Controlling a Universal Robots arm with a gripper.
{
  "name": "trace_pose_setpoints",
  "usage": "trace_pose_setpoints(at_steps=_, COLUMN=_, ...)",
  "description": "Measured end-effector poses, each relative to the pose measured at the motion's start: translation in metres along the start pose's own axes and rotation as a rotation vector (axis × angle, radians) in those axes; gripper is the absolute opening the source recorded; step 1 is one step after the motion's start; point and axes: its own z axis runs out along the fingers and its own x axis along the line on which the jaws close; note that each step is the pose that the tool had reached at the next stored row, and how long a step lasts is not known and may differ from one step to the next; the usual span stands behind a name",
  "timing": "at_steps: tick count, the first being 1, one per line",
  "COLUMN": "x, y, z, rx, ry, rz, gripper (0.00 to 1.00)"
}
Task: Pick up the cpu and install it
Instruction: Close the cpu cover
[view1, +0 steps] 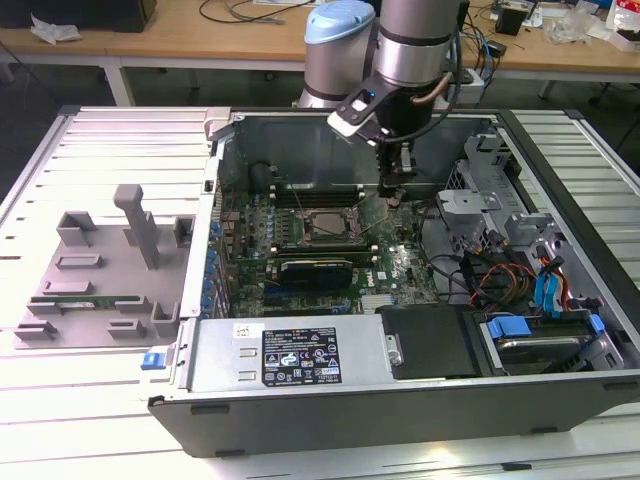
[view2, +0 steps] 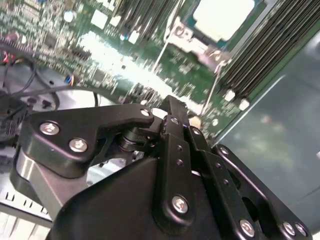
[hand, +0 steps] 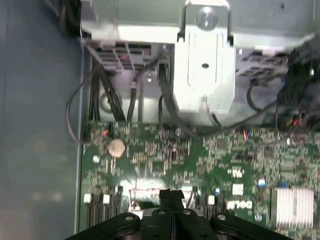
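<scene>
- Slatted silver-grey metal worktop (view1: 110, 140) carries an open black tower computer case (view1: 400, 420) lying on its side, with wooden benches behind it.
- A moulded grey plastic fixture tray (view1: 140, 235) sits on the worktop at the exterior view's left, just beside the case. A long thin green memory stick (view1: 85, 297) lies in it.
- The green motherboard (view1: 400, 265) covers the floor of the case. A black rectangular card with a green edge (view1: 315, 268) stands on it.
- The cpu (view1: 325, 228), a small flat square chip with a silvery-grey metal top plate, lies inside the socket frame on the motherboard. The second wrist view shows its bright top (view2: 220, 17).
- The black two-finger tool (view1: 392, 195) hangs low inside the case, at the exterior view's right of the socket and apart from the cpu.
- In both wrist views the tool (view2: 170, 102) (hand: 171, 194) has its fingers pressed together, with nothing seen between them.
</scene>
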Motion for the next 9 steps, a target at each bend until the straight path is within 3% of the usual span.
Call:
trace_pose_setpoints(at_steps=2, x=-0.0010, y=0.0105, z=0.0008, rx=0.0000, ry=0.0002, rz=0.000, gripper=0.11)
trace_pose_setpoints(at_steps=9, x=-0.0038, y=0.0154, z=0.0235, rx=0.0001, ry=-0.0001, rz=0.000, gripper=0.11)
